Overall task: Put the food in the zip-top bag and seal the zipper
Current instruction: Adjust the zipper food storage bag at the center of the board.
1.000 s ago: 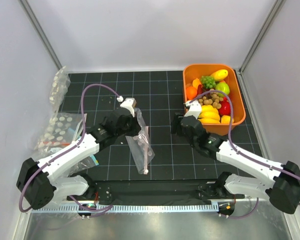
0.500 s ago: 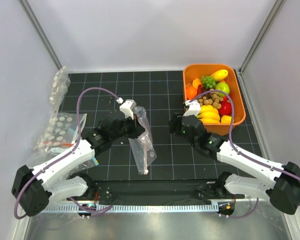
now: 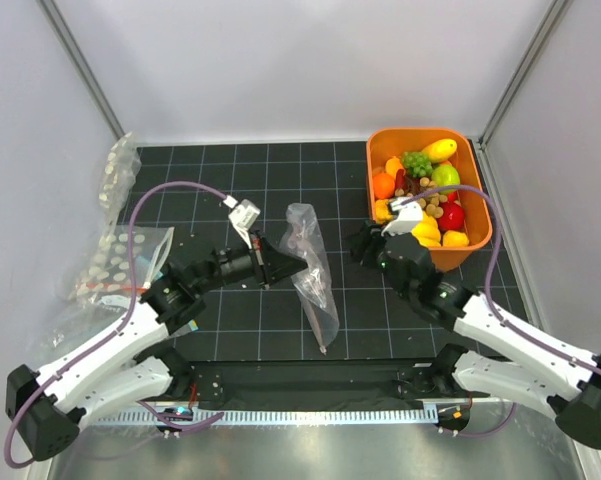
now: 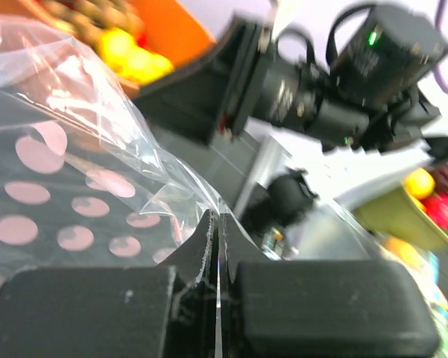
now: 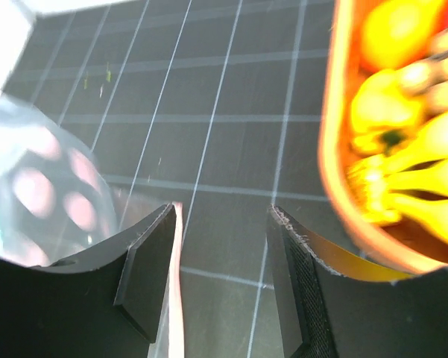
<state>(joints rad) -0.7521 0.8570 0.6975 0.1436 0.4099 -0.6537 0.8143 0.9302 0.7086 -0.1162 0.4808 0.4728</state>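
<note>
The clear zip-top bag (image 3: 312, 268) with pale pink dots hangs tilted over the mat's middle. My left gripper (image 3: 298, 263) points right and is shut on its film (image 4: 218, 224); the dotted bag (image 4: 67, 201) hangs at the tips of the jaws. A pale pink strip, the zipper (image 5: 175, 298), runs along my right gripper's left finger. My right gripper (image 3: 360, 244) is open (image 5: 224, 224), just right of the bag, with the strip and mat showing between its fingers. The food (image 3: 425, 195), yellow, green, orange and red toy fruits (image 5: 402, 142), lies in the orange tub.
The orange tub (image 3: 478, 205) stands at the back right, its rim (image 5: 329, 149) close to my right fingers. Other clear dotted bags (image 3: 120, 255) lie at the left edge, one more (image 3: 117, 175) against the left wall. Black grid mat covers the table.
My left gripper has swung to point right, carrying the bag rightward and raising it off the mat. The right arm has shifted slightly, its gripper staying beside the tub.
</note>
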